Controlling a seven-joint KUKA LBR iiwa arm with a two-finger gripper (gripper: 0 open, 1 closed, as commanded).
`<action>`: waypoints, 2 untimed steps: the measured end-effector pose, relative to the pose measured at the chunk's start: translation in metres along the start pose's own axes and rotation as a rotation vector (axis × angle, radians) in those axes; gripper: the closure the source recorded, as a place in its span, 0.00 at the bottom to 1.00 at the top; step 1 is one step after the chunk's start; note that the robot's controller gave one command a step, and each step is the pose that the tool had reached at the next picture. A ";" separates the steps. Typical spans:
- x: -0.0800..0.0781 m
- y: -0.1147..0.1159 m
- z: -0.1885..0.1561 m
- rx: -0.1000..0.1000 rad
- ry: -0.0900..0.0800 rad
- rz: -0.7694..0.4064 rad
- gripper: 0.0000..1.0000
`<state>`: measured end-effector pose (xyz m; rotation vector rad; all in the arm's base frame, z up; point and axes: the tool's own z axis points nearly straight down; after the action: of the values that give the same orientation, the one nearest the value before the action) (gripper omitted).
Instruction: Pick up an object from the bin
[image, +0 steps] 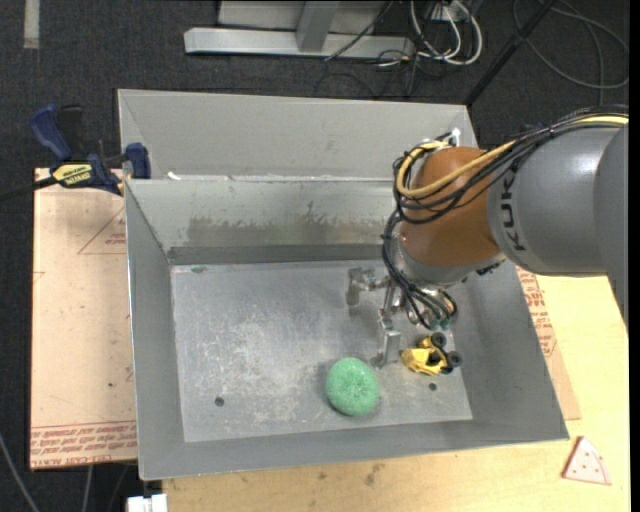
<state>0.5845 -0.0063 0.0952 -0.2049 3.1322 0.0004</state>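
gripper (371, 322): seen low over the right half of the bin (150, 330), jaws standing apart, nothing seen between them
green ball (353, 388): lies on the floor near the front wall, just below and left of the gripper; not enclosed by it
yellow-and-black piece (427, 358): small, lies just right of the gripper, partly tucked under the wrist; its kind cannot be told
handling, green ball: judged light and soft, with a fuzzy or spongy surface, so little slip is expected; being round, it may roll if nudged off-centre; no fragility expected
hold, green ball: best taken across its middle, squeezed evenly from two opposite sides
handling, yellow-and-black piece: judged light and stiff, with an uneven outline; a clean hold is harder to plan
surface: bare, scuffed grey metal, flat and hard, probably slick; a rolling ball would not be checked by it
room: left half of the floor is open; both things sit clear of the sloped walls, the front wall being nearest the ball; approach from above is judged unobstructed
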 end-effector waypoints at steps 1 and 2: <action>0.004 0.002 0.009 -0.001 0.002 -0.043 0.00; 0.007 0.004 0.014 -0.001 0.006 -0.070 0.00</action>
<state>0.5771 -0.0035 0.0808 -0.3151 3.1296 0.0017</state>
